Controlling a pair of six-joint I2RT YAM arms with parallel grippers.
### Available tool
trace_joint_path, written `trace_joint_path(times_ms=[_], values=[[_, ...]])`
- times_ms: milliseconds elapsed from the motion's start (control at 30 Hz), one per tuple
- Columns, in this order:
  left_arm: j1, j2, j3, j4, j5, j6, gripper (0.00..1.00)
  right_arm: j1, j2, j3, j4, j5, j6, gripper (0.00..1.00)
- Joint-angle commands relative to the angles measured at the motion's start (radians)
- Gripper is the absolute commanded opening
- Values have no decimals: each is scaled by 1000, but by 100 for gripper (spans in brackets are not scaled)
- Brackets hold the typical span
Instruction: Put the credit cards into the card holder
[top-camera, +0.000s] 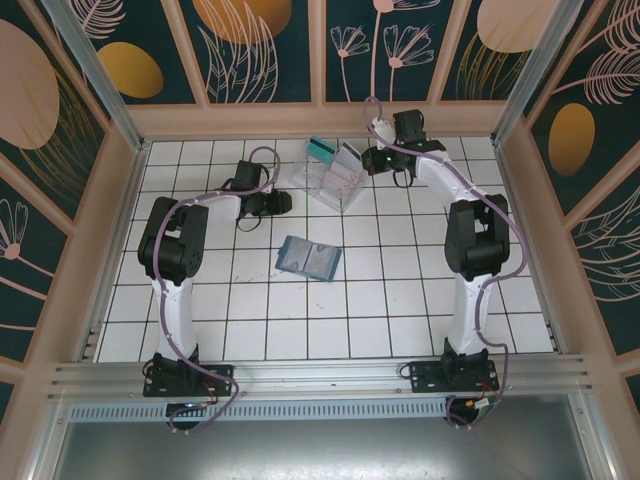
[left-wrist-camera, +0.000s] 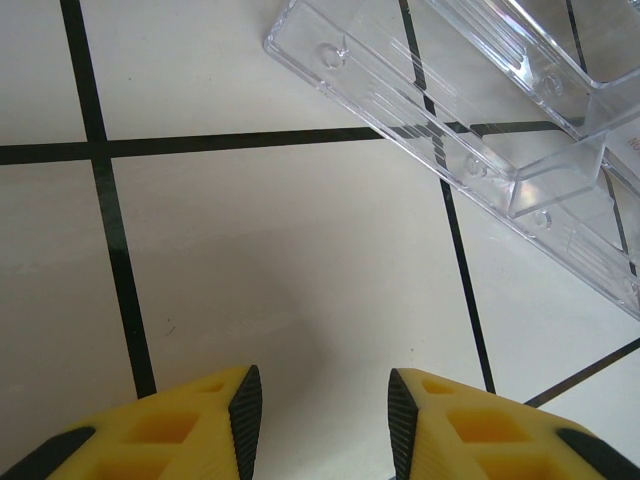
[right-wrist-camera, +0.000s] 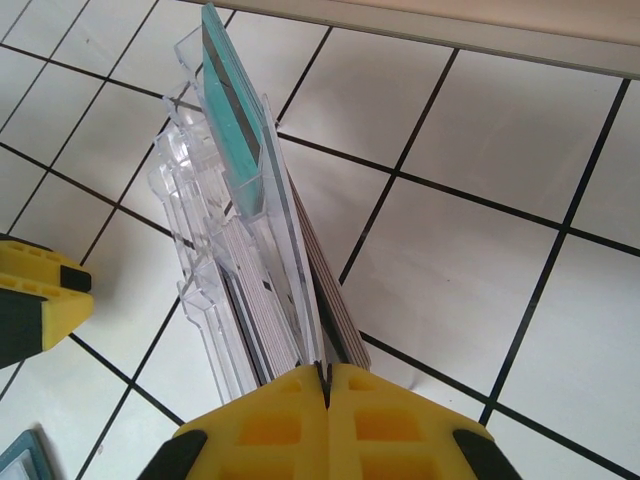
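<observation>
Top view: holder (top-camera: 308, 258) sits flat on the tabletop (top-camera: 400, 300), teal card (top-camera: 322, 150) and white card (top-camera: 348, 158) upright in the tray (top-camera: 338, 188) behind it. Left wrist: left claw (left-wrist-camera: 320, 410) is part-open, empty. Right wrist: right claw (right-wrist-camera: 325, 385) is pinched shut on the white card's edge. Light, stiff, slick, so edge-pinching seems right.

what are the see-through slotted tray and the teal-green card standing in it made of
The see-through slotted tray looks like hard clear plastic with a glossy finish: tile lines show through it and its moulded edges catch highlights. The teal-green card seems to be thin stiff plastic, smooth and semi-matt: it stands straight in a slot without bending.
</observation>
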Motion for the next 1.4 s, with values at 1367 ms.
trace_joint_path(times_ms=[1367], values=[[0,-22,0,-62,14,-11,41,-78,116,107,-136,-446,-20,10]])
